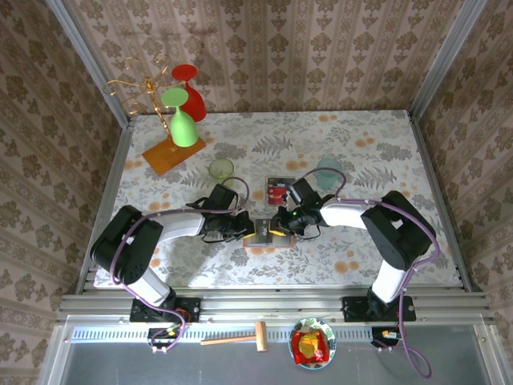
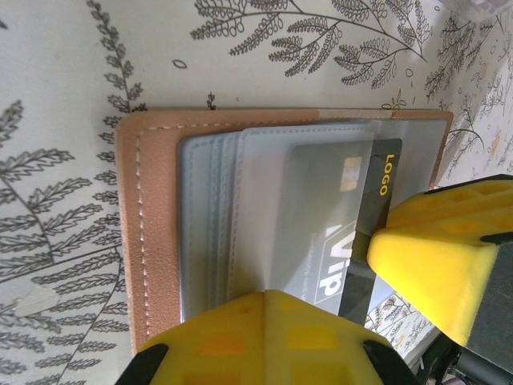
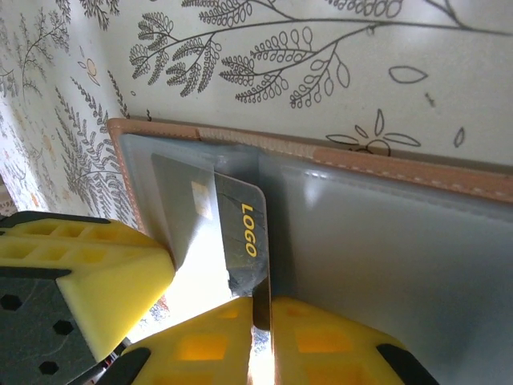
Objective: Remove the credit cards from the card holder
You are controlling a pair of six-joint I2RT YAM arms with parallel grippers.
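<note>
**A:** Why do we have the left end effector (image 2: 264, 329) on the card holder (image 2: 152, 241) at all?

**B:** We read it as a clamp. Its fingers pinch one half of the open holder. That should stop the holder from sliding across the counter (image 1: 385, 144) when the card is pulled. The holder lies spread flat, pockets up, in the middle of the counter between our two arms.

**A:** And the right end effector (image 3: 260, 341)?

**B:** From its own wrist view, we see its fingers closing on the exposed end of the black card (image 3: 240, 237). The card's edge runs straight into the thin seam between the pads. It comes in from the side opposite the left one, so we judge the pull will run away from the clamp and along the pocket's mouth.

**A:** What do we find inside the holder?

**B:** The black card sits in a translucent grey pocket (image 2: 264, 208). The end with the gold lettering is out in the open, and the rest shows dimly through the film. Behind it we count several stacked pocket edges, but we cannot tell whether any of them holds a card. The other half of the holder shows a smooth grey panel, and we make out nothing in it.

**A:** Is anything out already?

**B:** Red and black cards lie in a clear tray on the counter just beyond the holder and apart from it. We take them for ones already removed, with this black one the step in hand.
</note>
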